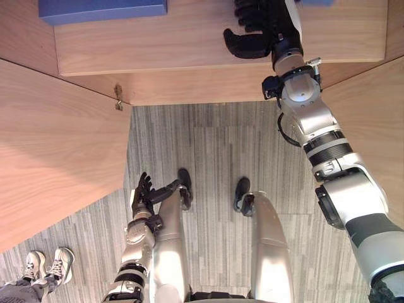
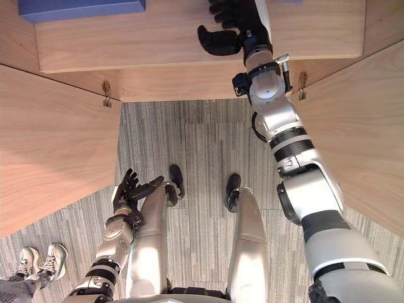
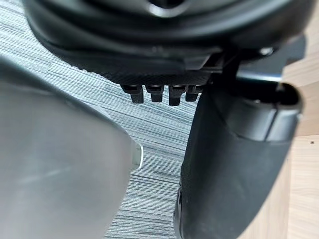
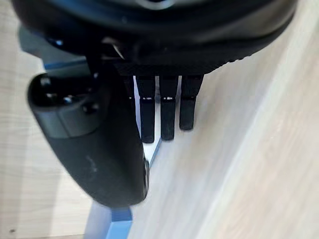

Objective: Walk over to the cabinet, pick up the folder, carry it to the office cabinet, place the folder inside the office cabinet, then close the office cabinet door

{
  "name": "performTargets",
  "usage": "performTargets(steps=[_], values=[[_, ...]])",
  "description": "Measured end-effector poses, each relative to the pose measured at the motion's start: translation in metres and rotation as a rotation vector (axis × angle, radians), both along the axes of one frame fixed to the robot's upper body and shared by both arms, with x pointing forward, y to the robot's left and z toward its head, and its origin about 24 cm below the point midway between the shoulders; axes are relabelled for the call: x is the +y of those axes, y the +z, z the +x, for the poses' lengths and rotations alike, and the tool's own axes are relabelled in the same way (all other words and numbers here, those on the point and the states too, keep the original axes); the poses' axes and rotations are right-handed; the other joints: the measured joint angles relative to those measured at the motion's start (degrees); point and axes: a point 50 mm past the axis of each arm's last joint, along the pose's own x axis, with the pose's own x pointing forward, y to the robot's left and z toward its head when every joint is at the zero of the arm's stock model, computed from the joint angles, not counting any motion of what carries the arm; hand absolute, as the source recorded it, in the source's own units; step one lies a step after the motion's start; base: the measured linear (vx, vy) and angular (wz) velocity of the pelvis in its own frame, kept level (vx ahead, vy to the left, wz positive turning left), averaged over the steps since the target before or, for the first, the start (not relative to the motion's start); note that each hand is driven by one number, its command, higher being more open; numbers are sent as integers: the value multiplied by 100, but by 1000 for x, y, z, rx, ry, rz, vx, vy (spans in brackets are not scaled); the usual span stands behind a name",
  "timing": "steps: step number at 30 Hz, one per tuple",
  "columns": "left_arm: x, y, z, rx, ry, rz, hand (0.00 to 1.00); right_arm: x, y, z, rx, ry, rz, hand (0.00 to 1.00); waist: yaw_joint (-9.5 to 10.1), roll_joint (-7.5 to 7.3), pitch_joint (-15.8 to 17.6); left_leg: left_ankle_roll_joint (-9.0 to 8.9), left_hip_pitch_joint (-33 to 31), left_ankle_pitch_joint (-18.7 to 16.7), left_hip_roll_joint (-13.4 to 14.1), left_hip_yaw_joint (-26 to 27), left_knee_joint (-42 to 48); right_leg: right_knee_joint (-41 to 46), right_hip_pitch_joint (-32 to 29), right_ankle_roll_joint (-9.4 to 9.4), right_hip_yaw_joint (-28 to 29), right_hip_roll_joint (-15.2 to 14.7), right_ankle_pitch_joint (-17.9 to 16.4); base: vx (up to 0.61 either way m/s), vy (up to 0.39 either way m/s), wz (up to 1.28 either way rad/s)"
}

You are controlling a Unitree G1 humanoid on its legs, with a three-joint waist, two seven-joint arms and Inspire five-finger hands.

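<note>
1. Shelf of pale wood [image 1: 189, 44] runs across the far edge of the left eye view, inside an open cabinet. A flat dark-blue folder [image 1: 101, 9] lies on the shelf's far left, in neither hand. The right hand [image 1: 265, 25] reaches over the shelf, well to the right of the folder, with its thumb standing out to the left. A wide wooden door [image 1: 57, 158] stands open on the left and another [image 1: 372, 113] on the right, with grey striped carpet [image 1: 214, 164] between them. The left hand [image 1: 142, 196] hangs low over the carpet, fingers spread and empty. A person's white shoes [image 1: 47, 265] stand at the lower left.
2. Right eye view: the same layout, with a small metal hinge [image 2: 106, 93] at the left door's inner corner.
3. Left wrist view: the left hand's fingertips [image 3: 174, 94] sit side by side over the carpet, holding nothing.
4. Right wrist view: straight fingers [image 4: 167, 109] lie close together above the wood. A blue edge [image 4: 112, 224] shows past the thumb; whether they touch cannot be told.
</note>
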Motion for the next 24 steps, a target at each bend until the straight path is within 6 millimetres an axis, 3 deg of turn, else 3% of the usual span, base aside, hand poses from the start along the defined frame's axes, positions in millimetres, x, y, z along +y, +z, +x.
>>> performTargets(steps=[7,12,16,24], values=[[0,0,0,-3,0,-4,100,-9,-9,-2,10,-19,83,0,27,-9,-4,0,61,0,1,46,-103,-86,35,1,5,1,1,-3,-29,-1],[-3,-1,0,-1,12,-15,100,0,-7,-1,-20,-91,98,0,25,-9,-4,0,77,0,5,73,-160,-150,47,13,4,8,9,-8,-34,-1],[-2,1,0,-10,25,-10,100,11,7,2,-61,-194,16,0,39,-9,-4,14,56,9,0,80,-226,-237,42,22,-10,14,42,-3,-9,0],[-2,3,1,-25,53,-24,100,10,29,4,-118,-314,-91,0,26,-8,-4,96,-6,98,-109,57,-395,-333,16,26,-91,-65,51,-8,-21,8]])
